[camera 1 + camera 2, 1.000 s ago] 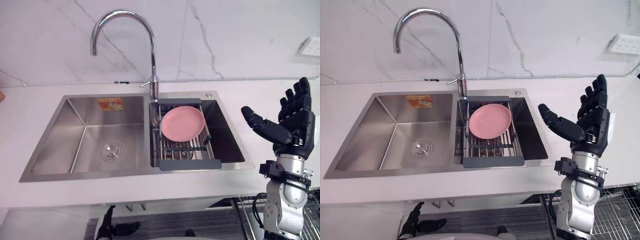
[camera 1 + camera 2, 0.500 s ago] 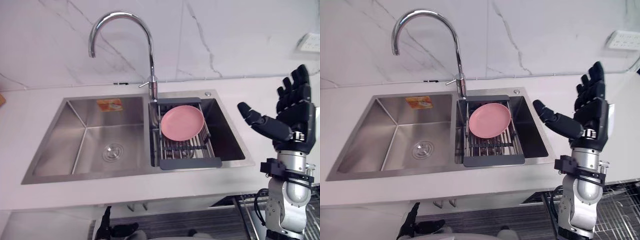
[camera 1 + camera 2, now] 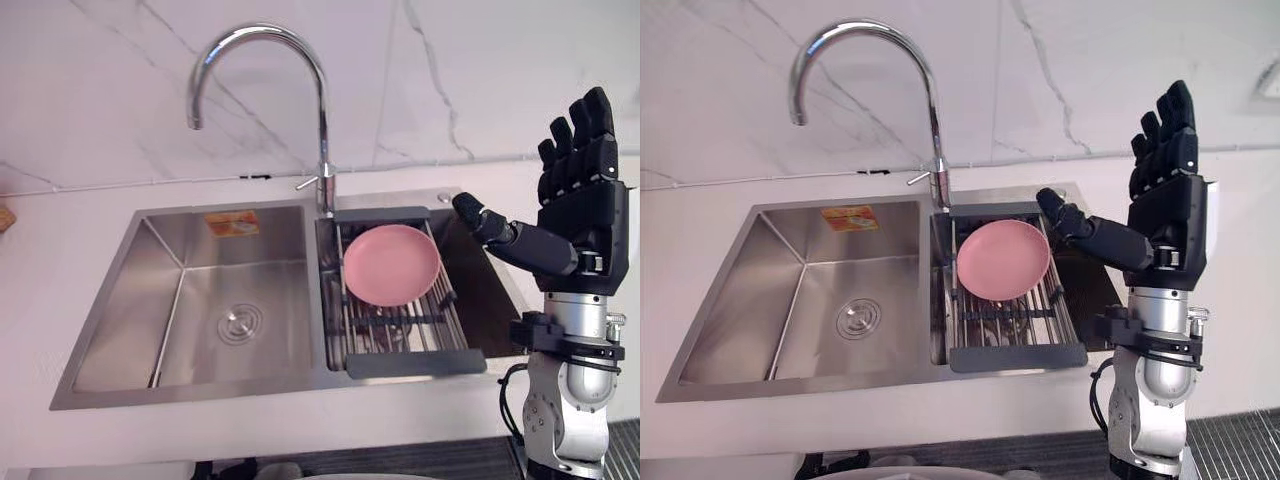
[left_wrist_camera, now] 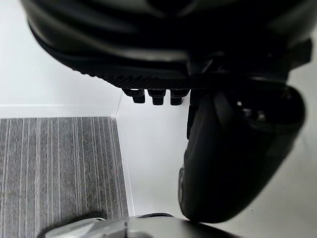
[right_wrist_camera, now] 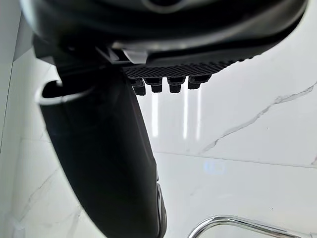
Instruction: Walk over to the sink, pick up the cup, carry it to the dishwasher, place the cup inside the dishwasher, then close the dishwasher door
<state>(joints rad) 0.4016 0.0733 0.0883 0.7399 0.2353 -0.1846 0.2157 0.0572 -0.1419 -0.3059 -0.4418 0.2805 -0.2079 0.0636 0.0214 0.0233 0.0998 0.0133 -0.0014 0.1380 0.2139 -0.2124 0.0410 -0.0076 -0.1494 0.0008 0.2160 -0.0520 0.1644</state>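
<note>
Left eye view: had drawn nearer the sink (image 3: 200, 290) than a second before; held right hand (image 3: 580, 205) raised, spread, empty, thumb above sink's right basin, pink plate (image 3: 391, 264) resting on rack (image 3: 415, 363) there. Could not tell the cup's place. Left wrist view: left hand (image 4: 228, 163) relaxed, empty. Approach judged nearly done.

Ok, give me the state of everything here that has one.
Faucet: off, no water running.
Dish rack: set across the right basin.
Pink plate: resting on the rack.
Left basin: drain uncovered, no standing water.
Right hand: open, raised, holding nothing.
Left hand: open, holding nothing.
</note>
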